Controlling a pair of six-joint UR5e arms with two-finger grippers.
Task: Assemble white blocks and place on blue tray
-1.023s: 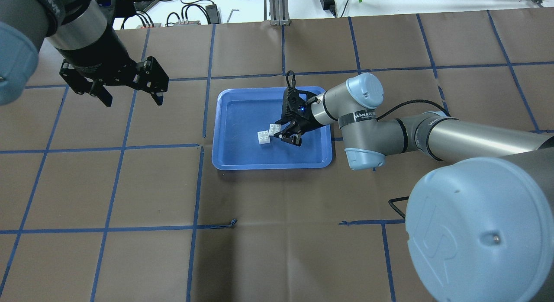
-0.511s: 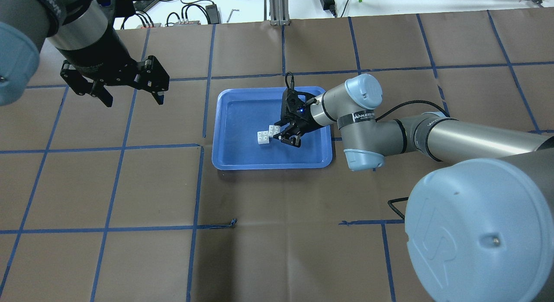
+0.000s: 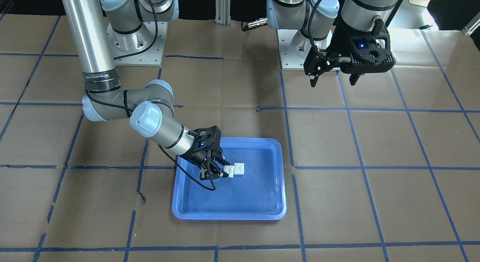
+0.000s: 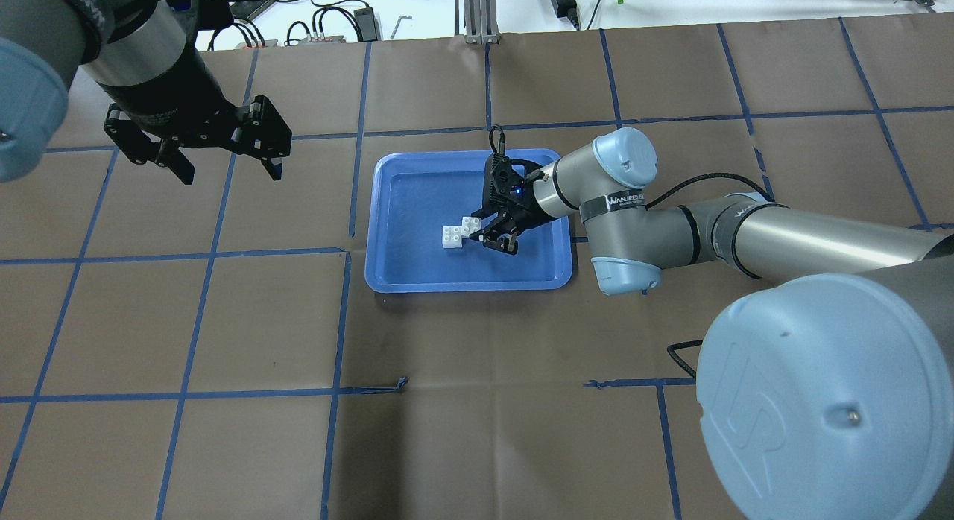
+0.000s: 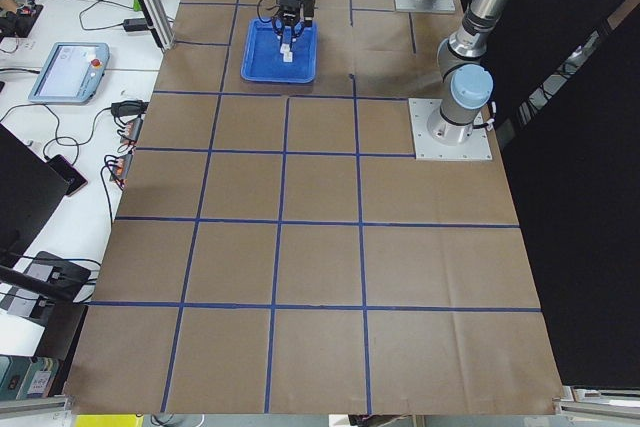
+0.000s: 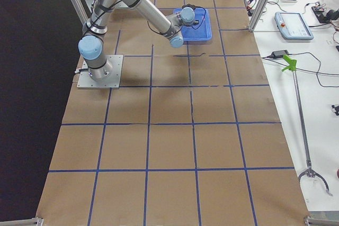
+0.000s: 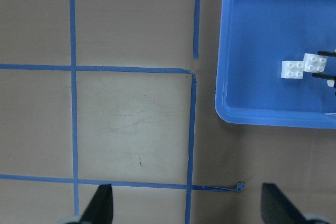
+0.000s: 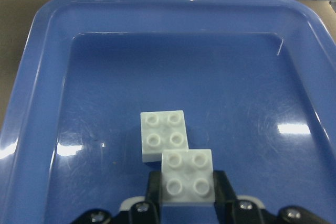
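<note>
The blue tray (image 4: 417, 200) lies mid-table. Two white blocks (image 4: 452, 237) sit joined corner to corner, one stepped over the other. My right gripper (image 4: 481, 231) reaches low into the tray and is shut on the upper block (image 8: 187, 179), with a finger on each side of it. The lower block (image 8: 164, 134) sticks out ahead of it, close over the tray floor (image 8: 173, 66). The blocks also show in the front view (image 3: 234, 169) and the left wrist view (image 7: 302, 66). My left gripper (image 4: 223, 166) hangs open and empty, high over the table left of the tray.
Brown paper with a grid of blue tape lines (image 4: 343, 252) covers the table. Cables and power bricks (image 4: 328, 28) lie past its far edge. The right arm's wrist (image 4: 626, 207) hangs over the tray's right rim.
My right gripper has shifted the joined blocks very slightly left in the tray. The left arm has stayed almost still.
</note>
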